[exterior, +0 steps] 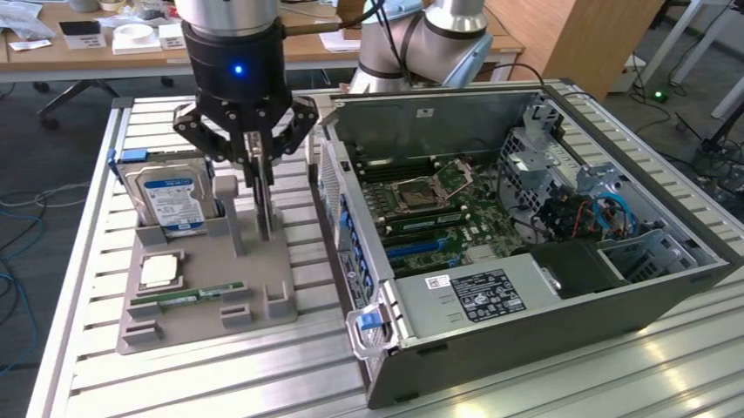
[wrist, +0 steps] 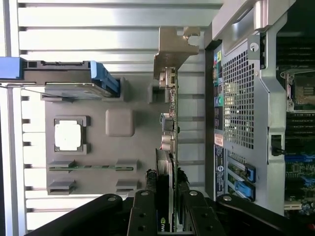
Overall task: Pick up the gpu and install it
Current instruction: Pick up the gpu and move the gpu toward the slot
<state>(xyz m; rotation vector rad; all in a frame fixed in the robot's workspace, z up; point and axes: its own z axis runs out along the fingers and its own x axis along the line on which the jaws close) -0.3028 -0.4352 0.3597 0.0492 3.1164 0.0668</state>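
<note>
Arm [exterior: 448, 39] bent over, wrist [exterior: 233, 17] vertical, fingers [wrist: 142, 214] seemingly clamped.

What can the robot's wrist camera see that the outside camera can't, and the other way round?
Wrist view: looks straight down the gpu along its thin edge, onto the bent tip of its silvery bracket. Exterior view: the labelled power supply and blue cables inside the open case. Both: the gripper shut on the gpu, the grey holder, hard drive and memory stick.
</note>
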